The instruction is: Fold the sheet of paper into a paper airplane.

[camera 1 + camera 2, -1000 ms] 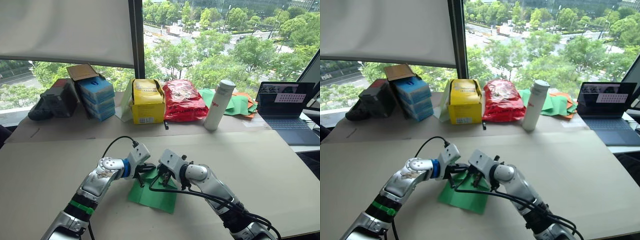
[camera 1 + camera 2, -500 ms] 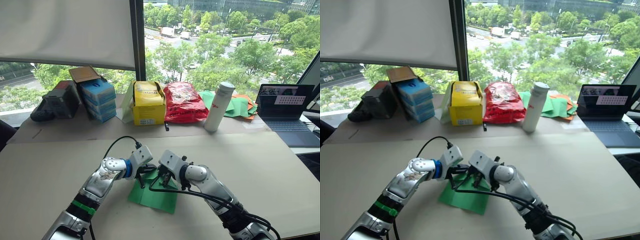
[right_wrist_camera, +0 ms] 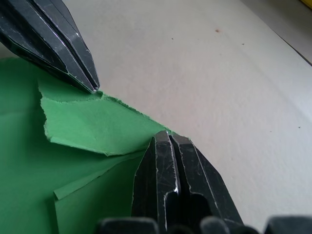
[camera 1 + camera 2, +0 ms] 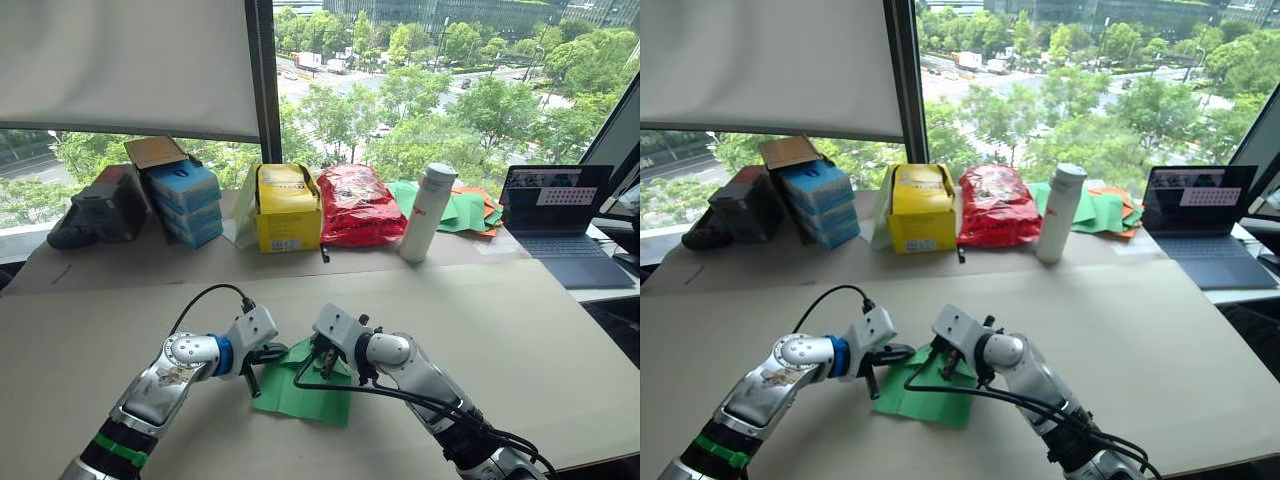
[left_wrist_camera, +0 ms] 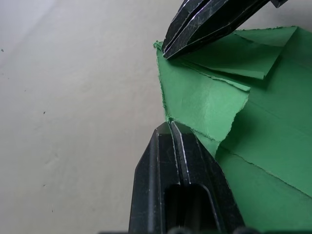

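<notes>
the sheet of paper point(image 4: 300, 385) lies flat on the near part of the table point(image 4: 560, 350), between the two arms, partly folded, with flaps turned in at its far edge. it is thin and light, so it will likely slide on the smooth surface and buckle if pushed from one side. the flap edges look ragged (torn rather than cut), which suggests the sheet is fragile and will rip further under a hard pull.

the left gripper point(image 5: 169, 127) has its two fingers pressed together on the paper's edge at the left of the far end. the right gripper point(image 3: 168, 138) is likewise closed, pinching the far edge at the right. both tips sit close together at the folded end.

judgement: hold at the folded edges, where doubled layers are stiffer, and keep one tip pinning the sheet while the other draws the flap.

further back stand a yellow box point(image 4: 287, 208), a red bag point(image 4: 354, 203), a white bottle point(image 4: 423, 211), a pile of green and orange sheets point(image 4: 462, 210) and a laptop point(image 4: 560, 215).
</notes>
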Controlling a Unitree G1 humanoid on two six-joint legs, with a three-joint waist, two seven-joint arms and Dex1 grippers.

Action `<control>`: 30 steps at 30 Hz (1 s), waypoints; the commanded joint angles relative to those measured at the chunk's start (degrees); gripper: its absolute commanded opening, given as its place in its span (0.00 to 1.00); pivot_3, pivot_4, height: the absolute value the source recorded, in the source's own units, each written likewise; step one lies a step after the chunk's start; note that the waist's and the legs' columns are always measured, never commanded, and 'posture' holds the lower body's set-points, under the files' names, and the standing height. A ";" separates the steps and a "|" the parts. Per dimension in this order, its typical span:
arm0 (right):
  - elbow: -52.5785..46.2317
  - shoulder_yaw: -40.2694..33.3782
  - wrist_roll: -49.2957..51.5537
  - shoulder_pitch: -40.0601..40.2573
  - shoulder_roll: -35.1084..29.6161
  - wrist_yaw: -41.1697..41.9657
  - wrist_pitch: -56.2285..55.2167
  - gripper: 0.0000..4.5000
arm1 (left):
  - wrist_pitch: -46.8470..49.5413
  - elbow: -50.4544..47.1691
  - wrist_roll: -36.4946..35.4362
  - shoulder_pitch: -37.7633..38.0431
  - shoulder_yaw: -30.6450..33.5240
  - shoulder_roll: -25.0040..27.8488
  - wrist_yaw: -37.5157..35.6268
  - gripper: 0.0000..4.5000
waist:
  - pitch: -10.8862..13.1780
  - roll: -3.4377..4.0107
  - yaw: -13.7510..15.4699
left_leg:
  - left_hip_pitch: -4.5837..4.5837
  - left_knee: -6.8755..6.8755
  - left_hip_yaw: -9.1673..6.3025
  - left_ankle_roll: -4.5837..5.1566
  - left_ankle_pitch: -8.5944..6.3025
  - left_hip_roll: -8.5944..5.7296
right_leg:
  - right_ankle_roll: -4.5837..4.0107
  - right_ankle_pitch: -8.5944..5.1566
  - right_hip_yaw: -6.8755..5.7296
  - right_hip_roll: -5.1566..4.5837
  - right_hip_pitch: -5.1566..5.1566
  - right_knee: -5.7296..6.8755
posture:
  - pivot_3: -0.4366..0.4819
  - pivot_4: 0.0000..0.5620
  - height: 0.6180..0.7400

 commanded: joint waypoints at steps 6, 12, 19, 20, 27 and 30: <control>2.38 1.55 -0.33 1.42 -0.45 1.04 1.80 0.00 | 4.83 -0.95 -1.61 5.67 1.36 3.06 -0.25 0.00 | 0.00 0.02 -0.02 | 0.04 -0.03 0.00 -0.02 -0.01 -0.01 | -0.03 -0.01 -0.03 -0.16 -0.04 0.00 | 0.48 0.27 1.00; 2.36 1.71 -0.34 1.39 -0.53 1.22 1.65 0.00 | 7.74 -1.81 -6.89 1.10 6.55 0.78 0.34 0.00 | 0.01 0.03 0.05 | 0.05 -0.06 -0.01 -0.03 -0.03 -0.01 | -0.03 -0.02 -0.07 -0.22 -0.08 0.00 | 0.48 0.27 1.00; 2.50 1.85 -0.39 1.27 -0.13 1.06 1.70 0.00 | 8.51 -0.64 -8.76 -4.75 4.77 -2.96 0.93 0.00 | 0.06 -0.02 0.11 | -0.09 -0.04 0.00 -0.03 -0.03 -0.05 | -0.03 -0.01 -0.07 -0.22 -0.10 0.02 | 0.48 0.27 1.00; 2.52 1.88 -0.42 1.22 -0.07 1.04 1.70 0.00 | 8.30 -0.13 -8.47 -5.41 4.18 -3.46 1.03 0.00 | 0.06 -0.02 0.12 | -0.10 -0.04 0.00 -0.03 -0.02 -0.06 | -0.03 -0.01 -0.07 -0.21 -0.11 0.03 | 0.48 0.27 1.00; 2.48 1.73 -0.68 1.28 0.14 0.82 1.90 0.00 | 6.10 5.32 -6.59 -9.61 0.74 -7.05 1.81 0.00 | 0.07 -0.03 0.19 | -0.15 0.00 0.00 -0.05 0.00 -0.05 | -0.03 -0.01 -0.05 0.17 -0.11 0.03 | 0.48 0.27 1.00; 2.15 1.61 -0.79 1.44 0.15 0.85 2.13 0.00 | 4.84 7.27 -5.47 -10.22 -0.52 -7.75 1.94 0.00 | 0.07 -0.03 0.05 | -0.16 -0.01 0.01 -0.04 -0.01 -0.05 | -0.03 -0.01 -0.02 0.23 -0.13 0.03 | 0.48 0.27 1.00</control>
